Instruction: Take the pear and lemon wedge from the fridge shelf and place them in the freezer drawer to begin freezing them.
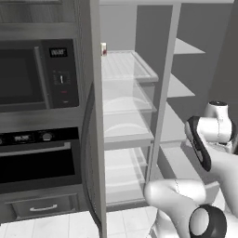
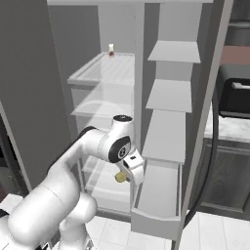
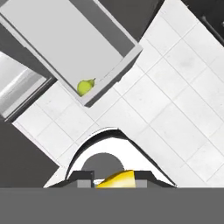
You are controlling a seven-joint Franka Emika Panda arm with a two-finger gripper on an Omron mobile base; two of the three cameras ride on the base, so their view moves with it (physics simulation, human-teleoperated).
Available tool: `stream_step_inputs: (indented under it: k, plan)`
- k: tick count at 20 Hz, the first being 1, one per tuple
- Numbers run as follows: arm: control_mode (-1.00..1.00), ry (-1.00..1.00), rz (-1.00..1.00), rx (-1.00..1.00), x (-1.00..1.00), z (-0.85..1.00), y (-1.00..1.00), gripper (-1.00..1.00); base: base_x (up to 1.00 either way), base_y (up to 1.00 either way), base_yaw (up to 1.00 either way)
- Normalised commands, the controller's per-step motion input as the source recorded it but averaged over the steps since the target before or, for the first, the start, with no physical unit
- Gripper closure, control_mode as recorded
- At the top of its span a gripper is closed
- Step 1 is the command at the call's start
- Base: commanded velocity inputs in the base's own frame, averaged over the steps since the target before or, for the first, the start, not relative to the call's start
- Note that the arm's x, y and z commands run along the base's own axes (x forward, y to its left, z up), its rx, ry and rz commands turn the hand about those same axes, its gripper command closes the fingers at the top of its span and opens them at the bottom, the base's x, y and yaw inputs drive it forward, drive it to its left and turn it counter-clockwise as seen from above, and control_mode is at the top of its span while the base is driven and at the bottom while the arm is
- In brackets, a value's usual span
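Observation:
My gripper (image 3: pixel 114 183) is shut on the lemon wedge (image 3: pixel 117 178), a small yellow piece that sits between the finger tips. From the right base, the gripper (image 2: pixel 123 176) hangs with the lemon wedge (image 2: pixel 119 178) just left of the pulled-out freezer drawer (image 2: pixel 155 216), above floor level. The pear (image 3: pixel 85 86), yellow-green, lies inside the freezer drawer (image 3: pixel 114 70) in its front corner. The white ribbed fridge shelf (image 2: pixel 105 71) is high in the fridge, also seen as the fridge shelf (image 1: pixel 126 65).
A small white jar (image 2: pixel 112 49) with a red label stands at the back of the top shelf. Clear bins (image 1: pixel 124 132) sit below it. Grey shelves (image 2: pixel 168 95) stack above the drawer. The fridge door edge (image 2: pixel 210 112) is on the right, an oven (image 1: pixel 37 158) on the left.

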Motion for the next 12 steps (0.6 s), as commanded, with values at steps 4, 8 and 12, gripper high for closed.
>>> stream_step_inputs:
  k: [4, 8, 12]
  plan:
    - [-1.0, 0.22, -0.05, 0.05, 0.37, -0.59, -0.23, 1.0, 0.0, 0.0, 0.0]
    - [-1.0, 0.06, -0.01, 0.05, 0.25, -0.55, -0.16, 1.0, 0.0, 0.0, 0.0]
    - [-1.0, 0.0, 0.0, 0.04, 0.14, -0.51, -0.05, 1.0, 0.0, 0.0, 0.0]
